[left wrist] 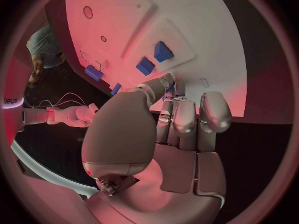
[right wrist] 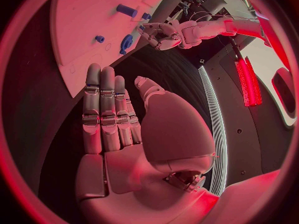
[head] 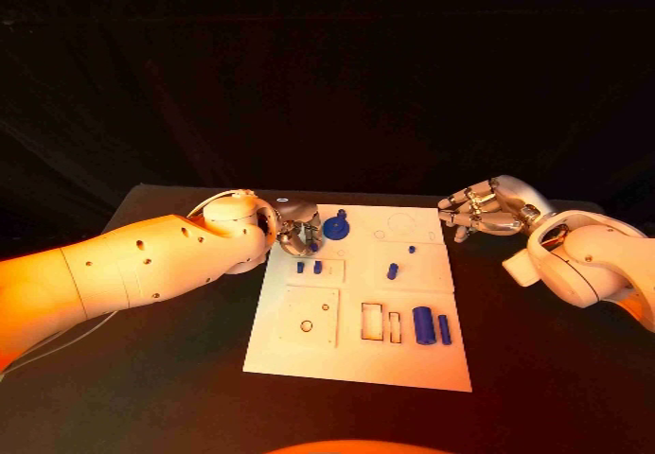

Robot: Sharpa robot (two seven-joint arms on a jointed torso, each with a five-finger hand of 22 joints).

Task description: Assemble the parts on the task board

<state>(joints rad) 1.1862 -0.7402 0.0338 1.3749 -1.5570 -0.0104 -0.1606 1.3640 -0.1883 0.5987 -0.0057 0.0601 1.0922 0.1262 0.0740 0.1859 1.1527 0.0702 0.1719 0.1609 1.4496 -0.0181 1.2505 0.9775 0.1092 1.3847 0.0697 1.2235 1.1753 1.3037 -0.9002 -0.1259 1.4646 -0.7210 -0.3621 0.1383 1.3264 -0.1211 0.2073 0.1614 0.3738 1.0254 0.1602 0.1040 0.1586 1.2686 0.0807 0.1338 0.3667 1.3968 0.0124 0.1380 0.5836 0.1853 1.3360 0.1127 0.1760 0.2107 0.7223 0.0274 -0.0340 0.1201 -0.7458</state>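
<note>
Black table bears the task board; left hand fingers curl emptily, right hand fingers straight, near small, rigid, deep blue parts, best pinched sidewise.

A black, matte-topped table carries everything. One thing lies directly on it, a flat white rectangular task board at its middle, running from the near side toward the far edge. A thin pale cable trails over the table's near left part.
</note>
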